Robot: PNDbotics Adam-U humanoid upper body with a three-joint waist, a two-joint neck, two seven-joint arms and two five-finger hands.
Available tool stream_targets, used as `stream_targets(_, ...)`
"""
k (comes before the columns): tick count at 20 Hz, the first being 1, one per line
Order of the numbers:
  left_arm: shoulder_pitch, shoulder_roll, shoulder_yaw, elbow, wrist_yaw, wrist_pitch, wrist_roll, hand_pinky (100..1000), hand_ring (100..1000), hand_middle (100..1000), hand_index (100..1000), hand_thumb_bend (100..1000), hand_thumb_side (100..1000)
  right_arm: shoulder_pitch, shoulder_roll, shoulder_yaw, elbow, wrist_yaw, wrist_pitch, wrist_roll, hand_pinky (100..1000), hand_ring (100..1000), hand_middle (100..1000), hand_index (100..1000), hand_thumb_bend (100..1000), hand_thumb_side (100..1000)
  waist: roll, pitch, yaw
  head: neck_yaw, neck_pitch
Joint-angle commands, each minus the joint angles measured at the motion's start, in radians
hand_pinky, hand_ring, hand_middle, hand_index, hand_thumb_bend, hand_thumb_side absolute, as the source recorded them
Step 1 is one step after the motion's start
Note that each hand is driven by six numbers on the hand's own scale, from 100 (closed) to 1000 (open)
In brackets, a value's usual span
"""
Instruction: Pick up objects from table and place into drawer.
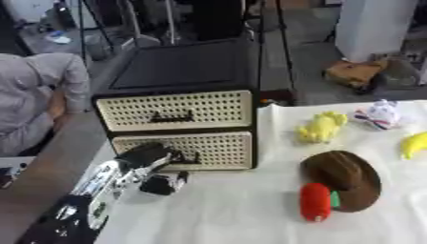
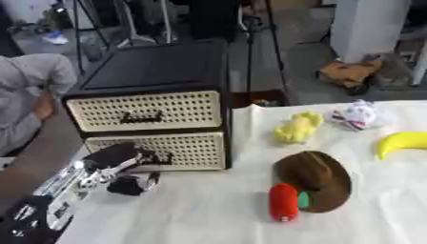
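At the lower drawer [image 1: 185, 151], left robot hand [image 1: 148, 159] curled on the handle [image 1: 185, 158]; may slip off, leaving drawer closed.

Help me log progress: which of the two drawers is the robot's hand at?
The lower drawer. The left hand is at its dark handle, while the upper drawer above it is untouched; both look closed.

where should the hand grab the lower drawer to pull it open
By the dark handle centred on the lower drawer front, coming straight from the front. It is the only part standing out from the flat perforated panel. The left hand is already at it, fingers curled.
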Motion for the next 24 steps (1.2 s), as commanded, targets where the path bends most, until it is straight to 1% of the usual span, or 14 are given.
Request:
stream_targets(1, 0.005, 0.020, 0.007, 0.007, -0.017, -0.007, 0.004, 100, 100, 100, 687, 100, 622, -0.011, -0.020, -0.012, -0.015, -0.010, -0.001, -0.002, 584, 737, 596, 741, 100, 835, -0.006, -0.021, 0.003, 0.005, -0.002)
stream_targets(5, 0.018, 0.020, 0.004, -0.012, -0.017, -0.013, 0.010, 100, 100, 100, 674, 100, 622, -0.006, -0.022, -0.014, -0.015, -0.009, -0.001, -0.006, 584, 737, 596, 741, 100, 847, -0.006, -0.028, 0.008, 0.002, 0.002)
stream_targets(8, 0.026, 0.019, 0.005, -0.023, -0.015, -0.013, 0.012, 100, 100, 100, 671, 100, 623, -0.001, -0.023, -0.017, -0.015, -0.007, -0.002, -0.010, 585, 737, 596, 741, 100, 836, -0.007, -0.032, 0.009, 0.000, 0.005)
stream_targets(15, 0.037, -0.007, 0.013, -0.049, -0.020, -0.006, 0.019, 100, 100, 100, 648, 100, 621, 0.005, -0.025, -0.017, -0.015, -0.004, 0.002, -0.013, 585, 737, 596, 741, 100, 834, -0.004, -0.039, 0.016, -0.004, 0.024)
stream_targets(21, 0.056, -0.019, 0.016, -0.080, -0.044, -0.006, 0.041, 100, 100, 100, 644, 100, 619, 0.013, -0.028, -0.019, -0.015, -0.002, 0.003, -0.016, 585, 737, 596, 741, 100, 833, -0.003, -0.046, 0.025, -0.011, 0.031)
stream_targets(24, 0.063, -0.032, 0.021, -0.096, -0.038, -0.005, 0.039, 100, 100, 100, 625, 100, 619, 0.016, -0.029, -0.019, -0.015, -0.001, 0.004, -0.018, 585, 736, 596, 741, 100, 833, -0.002, -0.051, 0.029, -0.014, 0.035)
